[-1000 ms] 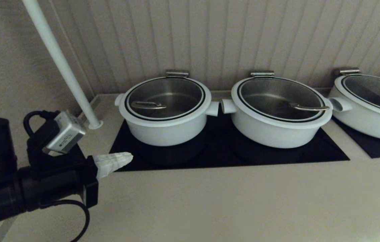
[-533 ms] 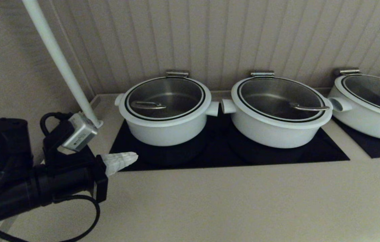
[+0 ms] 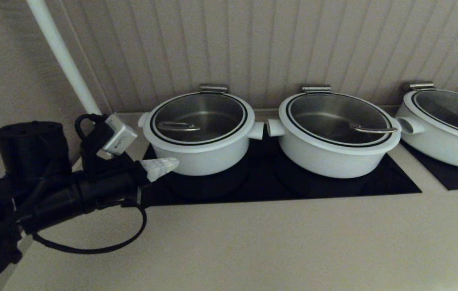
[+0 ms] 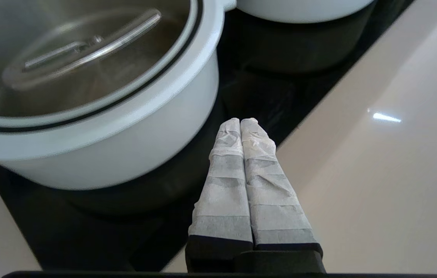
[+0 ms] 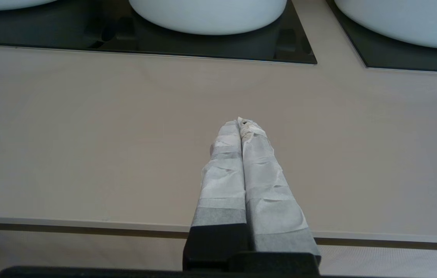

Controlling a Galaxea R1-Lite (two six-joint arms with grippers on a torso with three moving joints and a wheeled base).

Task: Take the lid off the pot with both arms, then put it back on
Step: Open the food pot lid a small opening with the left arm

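The pot [image 3: 200,159], small, deep and white, stands at the left of the black cooktop [image 3: 374,182]. The glass lid [image 3: 208,117] sits on it with its steel handle [image 3: 178,127] towards the left. My left gripper [image 3: 172,163] is shut and empty, its tips just in front of the pot's left front wall, low down. In the left wrist view the gripper [image 4: 240,121] points past the pot's wall [image 4: 126,146], with the lid [image 4: 68,77] above. My right gripper [image 5: 240,122] is shut and empty over the beige counter near its front edge, out of the head view.
A wider white pot [image 3: 334,157] with its lid stands right beside the small one, handles nearly touching. A third pot [image 3: 443,145] stands far right. A white pole [image 3: 63,56] rises behind my left arm. The beige counter [image 3: 273,242] stretches in front.
My left arm has moved forward and to the right, bringing the shut gripper from the counter's left edge up to the pot's front wall. The pots and lids have not moved.
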